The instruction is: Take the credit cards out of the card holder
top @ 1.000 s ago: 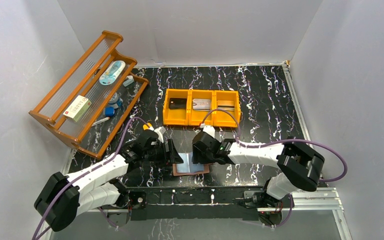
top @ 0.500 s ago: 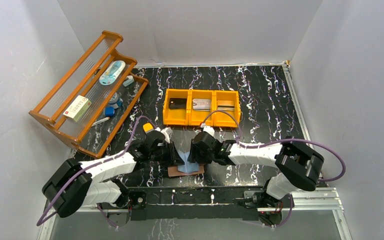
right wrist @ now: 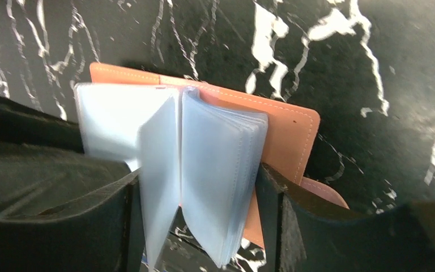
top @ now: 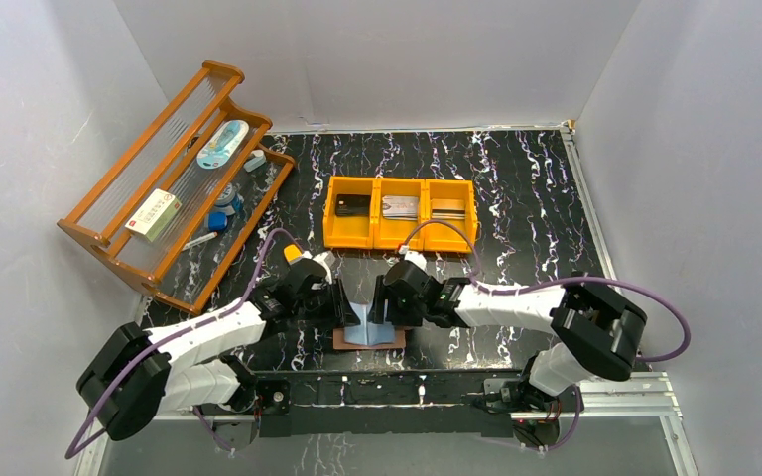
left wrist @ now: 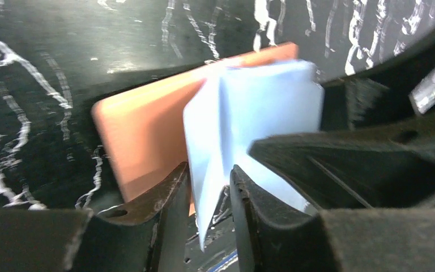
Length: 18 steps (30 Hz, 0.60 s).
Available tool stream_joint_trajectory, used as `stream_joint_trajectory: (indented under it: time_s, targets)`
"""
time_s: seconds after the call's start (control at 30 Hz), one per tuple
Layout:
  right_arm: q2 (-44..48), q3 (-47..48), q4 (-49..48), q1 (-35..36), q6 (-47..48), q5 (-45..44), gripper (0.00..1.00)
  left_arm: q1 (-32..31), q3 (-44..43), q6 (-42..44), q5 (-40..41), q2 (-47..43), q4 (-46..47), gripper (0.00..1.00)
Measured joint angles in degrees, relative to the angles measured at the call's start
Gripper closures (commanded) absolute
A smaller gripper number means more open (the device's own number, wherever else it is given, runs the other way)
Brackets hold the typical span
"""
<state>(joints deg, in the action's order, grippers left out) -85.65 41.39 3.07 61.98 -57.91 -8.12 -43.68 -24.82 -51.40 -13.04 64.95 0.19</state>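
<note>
The salmon-pink card holder (top: 342, 342) lies open on the black marbled table between both arms, its pale blue sleeves (top: 365, 325) standing up. In the left wrist view my left gripper (left wrist: 208, 167) has its jaws narrowly apart, with one blue sleeve (left wrist: 260, 107) between them, against the left finger; the pink cover (left wrist: 141, 130) lies behind. My right gripper (right wrist: 198, 175) is open wide and straddles a stack of sleeves (right wrist: 221, 170), its right finger by the pink cover (right wrist: 289, 130). No card shows in the sleeves. Flat dark and grey credit cards (top: 353, 205) lie in the tray.
An orange three-compartment tray (top: 400, 238) stands just behind the grippers. A wooden rack (top: 119, 233) with small packets and bottles leans at the back left. White walls close in the table on three sides, and a metal rail (top: 605, 392) runs along the near edge.
My left gripper moved down slightly and narrowed around a sleeve. The right gripper's jaws widened. The blue sleeves rose from flat to upright, and the holder slid slightly left.
</note>
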Motion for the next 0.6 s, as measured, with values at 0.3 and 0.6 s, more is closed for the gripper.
stream_joint_trajectory:
  time_s: [0.3,0.6]
  targets:
    - [7.98,2.05,15.76,0.13,1.22,-6.40,0.16,0.00,-5.09,3.56,8.85,-4.24,-14.69,0.32]
    - [22.10,4.70,23.32,-1.44,5.44,-20.83,0.02,0.00,-15.52,7.58,22.14,-10.73,-27.93,0.02]
